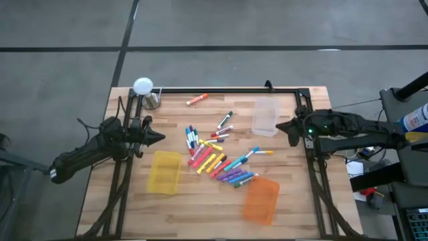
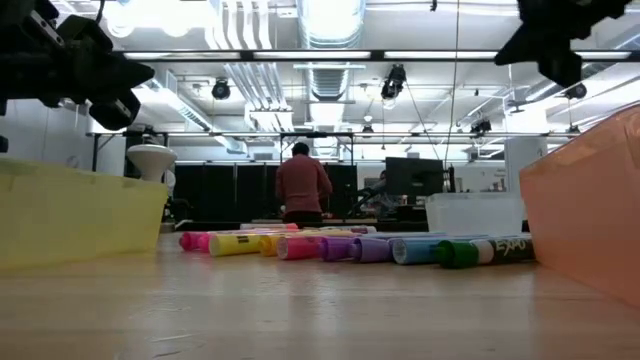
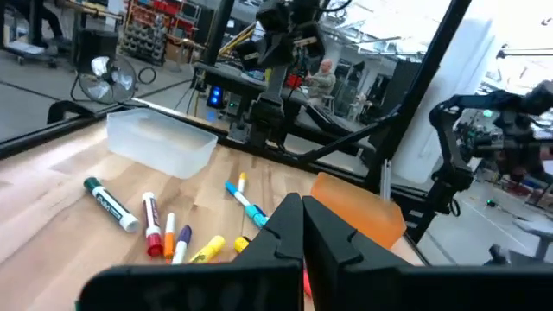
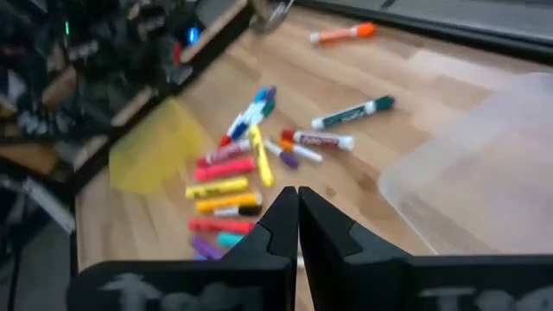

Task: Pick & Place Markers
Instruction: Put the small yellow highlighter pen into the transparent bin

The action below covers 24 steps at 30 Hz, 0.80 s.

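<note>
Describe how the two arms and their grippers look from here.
Both arms are dark, nearly black, with loose black cables along them. The left gripper and right gripper taper to pointed, wedge-shaped black fingers. A small green light glows on the right arm.

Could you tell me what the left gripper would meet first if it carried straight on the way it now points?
Probably the markers at mid-table. The left gripper, jaws shut, points that way; the yellow bin lies just off that line. Its height is unclear.

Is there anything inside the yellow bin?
From above, the yellow bin looks empty; every marker lies on the table outside it. What its floor covers is hidden.
</note>
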Each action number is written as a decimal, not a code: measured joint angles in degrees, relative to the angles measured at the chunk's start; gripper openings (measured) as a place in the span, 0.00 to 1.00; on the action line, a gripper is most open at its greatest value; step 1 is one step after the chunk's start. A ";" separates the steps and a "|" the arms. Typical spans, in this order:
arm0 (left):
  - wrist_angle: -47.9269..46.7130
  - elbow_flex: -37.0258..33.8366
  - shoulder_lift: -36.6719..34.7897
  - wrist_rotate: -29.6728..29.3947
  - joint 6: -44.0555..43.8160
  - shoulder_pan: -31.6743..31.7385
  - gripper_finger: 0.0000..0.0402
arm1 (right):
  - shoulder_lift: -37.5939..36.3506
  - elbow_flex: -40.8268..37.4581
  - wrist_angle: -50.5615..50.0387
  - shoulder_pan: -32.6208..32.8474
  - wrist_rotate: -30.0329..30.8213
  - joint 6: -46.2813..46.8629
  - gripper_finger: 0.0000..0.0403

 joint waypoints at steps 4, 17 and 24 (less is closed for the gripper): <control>2.16 0.00 0.00 -3.22 -3.70 0.02 0.00 | 9.30 2.47 -0.95 0.00 -8.35 -1.17 0.03; 3.99 0.04 0.15 -2.42 -36.43 -0.05 0.00 | 36.90 3.29 -9.45 0.14 -20.59 -16.64 0.31; 4.00 0.04 0.22 -3.06 -44.86 -0.09 0.00 | 45.29 3.24 -9.34 0.13 -15.59 -28.09 0.29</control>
